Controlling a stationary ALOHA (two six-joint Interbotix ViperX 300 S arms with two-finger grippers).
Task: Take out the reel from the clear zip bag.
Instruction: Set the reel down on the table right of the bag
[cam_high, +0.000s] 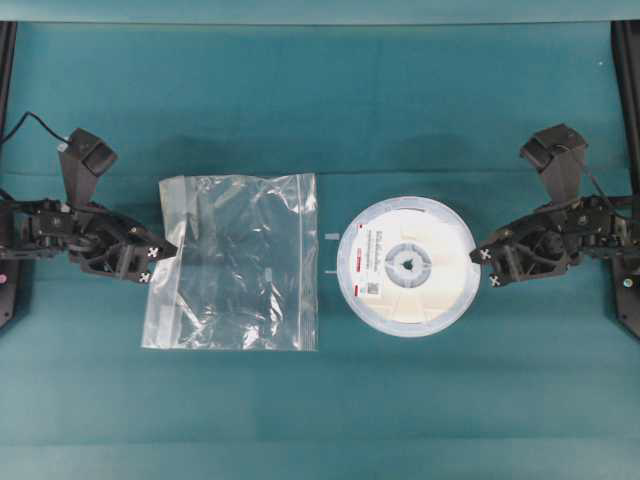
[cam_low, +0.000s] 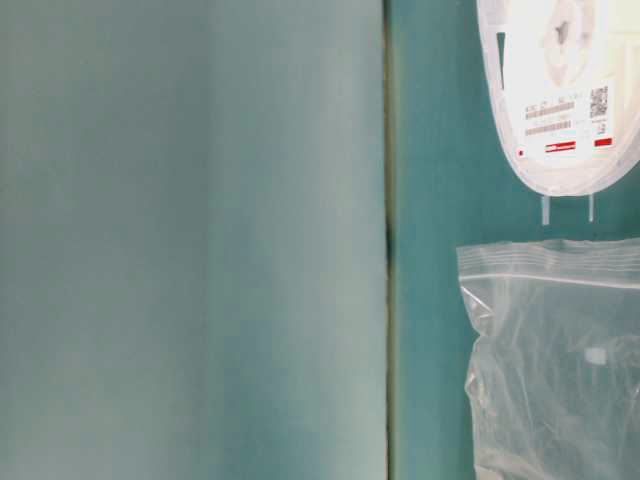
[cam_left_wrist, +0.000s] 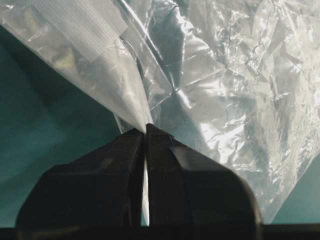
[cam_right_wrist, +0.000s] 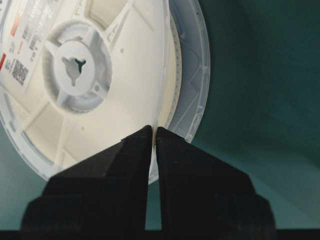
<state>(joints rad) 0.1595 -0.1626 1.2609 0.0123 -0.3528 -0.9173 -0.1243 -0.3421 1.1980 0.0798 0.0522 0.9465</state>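
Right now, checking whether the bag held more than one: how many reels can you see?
1: the reel lies on the table right of the clear zip bag, outside it.

Robot lab (teal table (cam_high: 320, 100), black frame (cam_high: 628, 60)).

white-cream reel (cam_high: 407, 266), clear bag (cam_high: 240, 262), teal table (cam_high: 320, 100)

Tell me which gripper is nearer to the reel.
The right. The right gripper sits at the reel's right edge, its jaws nearly closed around the rim. The left gripper is across the table, pinching the left edge of the bag.
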